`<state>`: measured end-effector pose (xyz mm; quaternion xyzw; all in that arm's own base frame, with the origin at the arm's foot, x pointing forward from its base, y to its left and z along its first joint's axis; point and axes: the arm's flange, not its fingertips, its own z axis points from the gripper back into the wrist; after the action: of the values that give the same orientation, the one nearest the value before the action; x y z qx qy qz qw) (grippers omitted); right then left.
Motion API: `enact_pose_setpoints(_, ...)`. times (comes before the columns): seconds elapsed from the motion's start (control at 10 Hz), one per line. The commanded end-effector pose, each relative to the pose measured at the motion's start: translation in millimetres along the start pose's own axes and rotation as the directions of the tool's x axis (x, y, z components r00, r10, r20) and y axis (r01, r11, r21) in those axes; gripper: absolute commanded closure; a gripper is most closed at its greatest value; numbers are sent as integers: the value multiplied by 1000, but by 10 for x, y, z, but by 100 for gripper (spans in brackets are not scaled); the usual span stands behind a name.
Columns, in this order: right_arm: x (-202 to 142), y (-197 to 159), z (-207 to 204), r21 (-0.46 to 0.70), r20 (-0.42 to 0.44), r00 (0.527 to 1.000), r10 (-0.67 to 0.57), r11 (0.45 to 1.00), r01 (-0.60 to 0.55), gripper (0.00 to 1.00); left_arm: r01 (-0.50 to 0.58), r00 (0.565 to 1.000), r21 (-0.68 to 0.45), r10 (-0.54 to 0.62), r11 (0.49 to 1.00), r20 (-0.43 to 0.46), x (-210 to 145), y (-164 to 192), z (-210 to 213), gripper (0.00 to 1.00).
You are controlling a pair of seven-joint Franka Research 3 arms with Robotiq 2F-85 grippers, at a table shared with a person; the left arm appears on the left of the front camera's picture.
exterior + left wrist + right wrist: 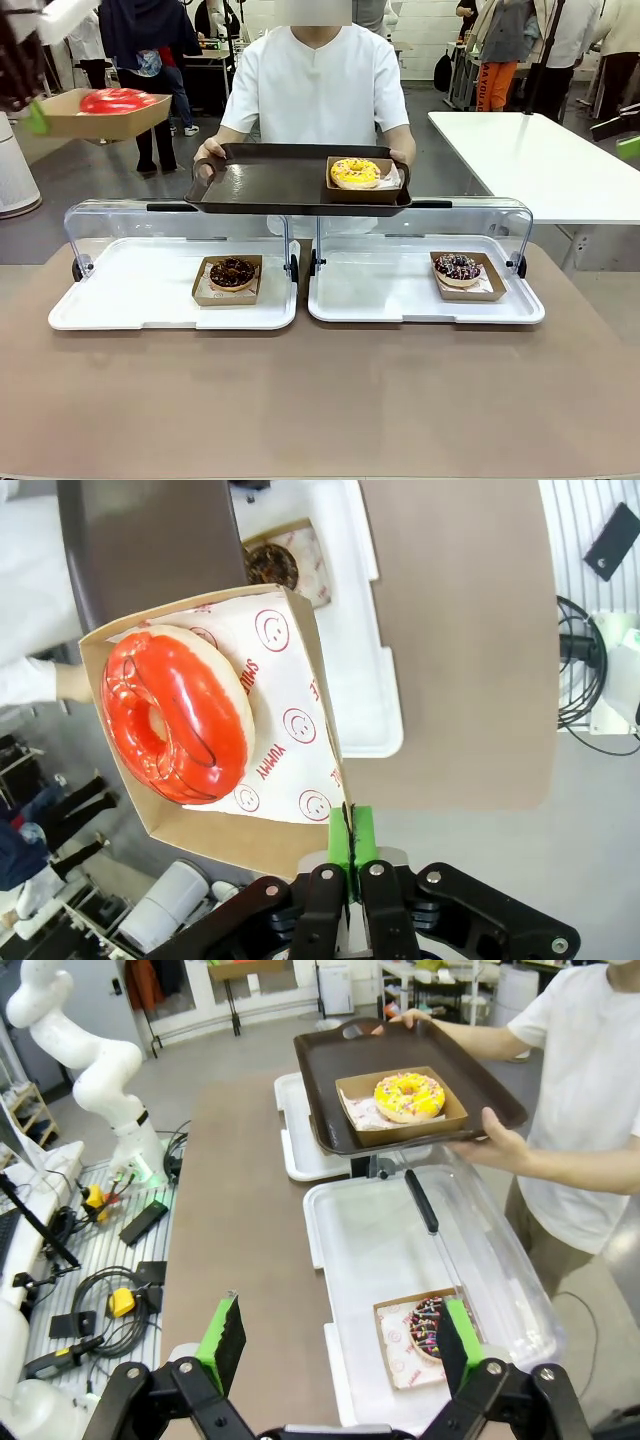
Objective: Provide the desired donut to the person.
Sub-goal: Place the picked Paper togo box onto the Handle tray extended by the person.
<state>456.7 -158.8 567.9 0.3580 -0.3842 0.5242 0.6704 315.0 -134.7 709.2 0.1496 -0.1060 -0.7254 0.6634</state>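
Red-glazed donut (175,715) rides in its cardboard box (300,850), high at the table's left, pinched by the left gripper (350,865); carrying underway; next, lower it onto the person's tray (260,180); right gripper (340,1345) spread, idle.

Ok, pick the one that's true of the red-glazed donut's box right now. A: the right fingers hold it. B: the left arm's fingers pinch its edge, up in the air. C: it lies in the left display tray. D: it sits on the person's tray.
B: the left fingers pinch the rim of the red donut's box, held aloft.
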Motion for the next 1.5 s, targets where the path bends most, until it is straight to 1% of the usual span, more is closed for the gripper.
enact_pose_setpoints(0.0, -5, 4, -9, -3, 11, 1000, 2, 1000, -2, 0, 22, 998, 0, -22, 1000, -51, 434, 502, -108, 99)
enact_pose_setpoints(0.2, -5, 4, -9, -3, 11, 1000, 2, 1000, -2, 0, -4, 999, -6, 4, 1000, -34, 863, 897, -390, 99)
enact_pose_setpoints(0.3, -5, 4, -9, -3, 11, 1000, 2, 1000, -2, 0, 3, 1000, 6, -3, 1000, -21, 1004, 1155, -519, 99)
enact_pose_setpoints(0.4, -5, 4, -9, -3, 11, 1000, 2, 1000, -2, 0, 64, 998, 20, -64, 998, 29, 1114, 1440, -668, 99)
enact_pose_setpoints(0.5, -5, 4, -9, -3, 11, 1000, 2, 1000, -2, 0, 79, 995, -2, -79, 997, 69, 1178, 1584, -842, 99)
enact_pose_setpoints(0.6, -5, 4, -9, -3, 11, 1000, 2, 1000, -2, 0, 102, 990, -25, -99, 995, 96, 1243, 1664, -1032, 99)
enact_pose_setpoints(0.7, -5, 4, -9, -3, 11, 1000, 2, 1000, -2, 0, 139, 987, -37, -135, 990, 89, 1278, 1756, -1223, 99)
enact_pose_setpoints(1.2, -5, 4, -9, -3, 11, 1000, 2, 1000, -2, 0, 33, 996, -120, -23, 992, 84, 1172, 1994, -1916, 99)
enact_pose_setpoints(1.4, -5, 4, -9, -3, 11, 1000, 2, 1000, -2, 0, 29, 990, -150, -8, 988, 138, 1148, 1964, -1978, 99)
